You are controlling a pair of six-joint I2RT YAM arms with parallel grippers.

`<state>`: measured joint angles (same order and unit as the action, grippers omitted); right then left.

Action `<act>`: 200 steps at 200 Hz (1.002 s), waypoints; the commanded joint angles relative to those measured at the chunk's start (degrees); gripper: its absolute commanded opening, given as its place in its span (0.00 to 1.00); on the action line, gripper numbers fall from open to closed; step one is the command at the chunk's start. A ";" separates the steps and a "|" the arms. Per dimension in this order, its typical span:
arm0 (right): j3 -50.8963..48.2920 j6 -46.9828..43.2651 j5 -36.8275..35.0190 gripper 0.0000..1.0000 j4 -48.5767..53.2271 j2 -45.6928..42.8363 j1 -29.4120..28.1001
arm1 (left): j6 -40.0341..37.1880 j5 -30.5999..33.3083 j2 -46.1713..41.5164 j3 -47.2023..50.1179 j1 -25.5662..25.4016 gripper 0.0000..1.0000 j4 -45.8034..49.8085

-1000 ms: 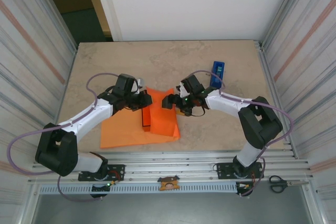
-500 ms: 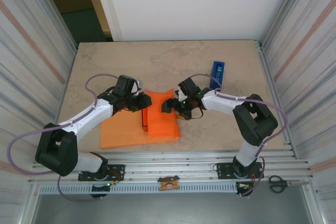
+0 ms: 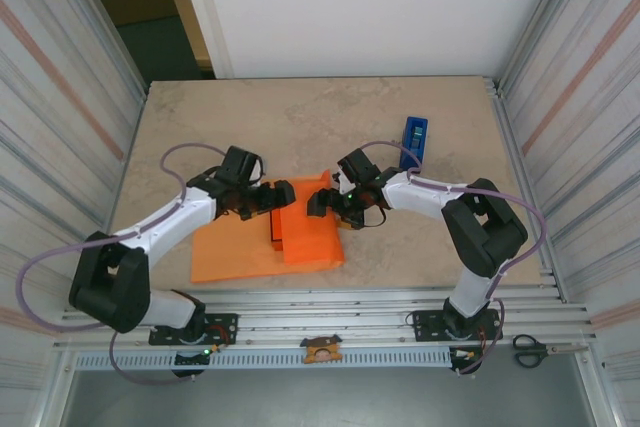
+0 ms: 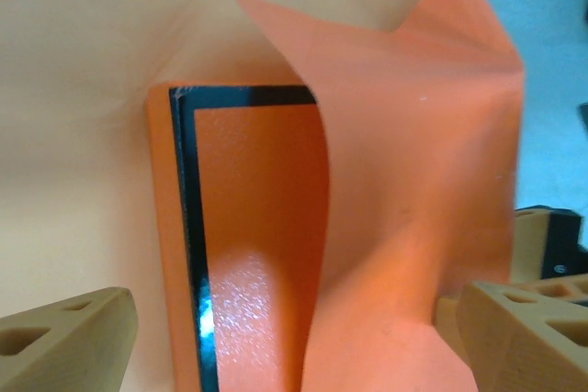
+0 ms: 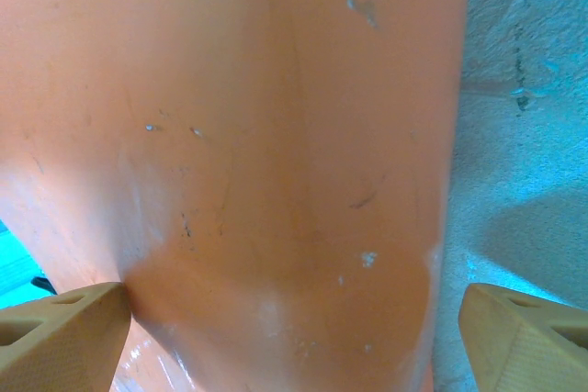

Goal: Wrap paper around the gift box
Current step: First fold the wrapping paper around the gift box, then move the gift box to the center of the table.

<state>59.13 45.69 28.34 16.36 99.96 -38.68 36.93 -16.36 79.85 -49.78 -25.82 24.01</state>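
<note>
A large, thin, light-orange paper sheet (image 3: 235, 252) lay at the lower centre of the top view, one flap folded over the small flat orange-red gift box with black edges (image 4: 257, 254). The left gripper (image 3: 280, 197) and right gripper (image 3: 318, 204) faced each other above it, both spread wide and gripping nothing.
</note>
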 commanded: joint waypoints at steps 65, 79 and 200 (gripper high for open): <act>1.42 1.26 -0.32 0.92 0.89 0.59 -0.90 | -2.25 -2.33 3.29 2.10 0.25 0.81 -2.94; 1.26 1.33 -0.23 0.92 0.61 0.40 -0.92 | -2.05 -1.59 3.37 2.90 0.25 0.77 -2.83; -0.25 1.02 -0.52 0.95 -1.91 -4.61 0.69 | -2.39 1.16 3.29 6.31 0.25 0.55 -2.45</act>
<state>59.16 46.11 28.53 15.00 99.26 -38.96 35.75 -17.98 82.48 -45.93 -25.61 18.50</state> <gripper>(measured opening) 0.944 0.558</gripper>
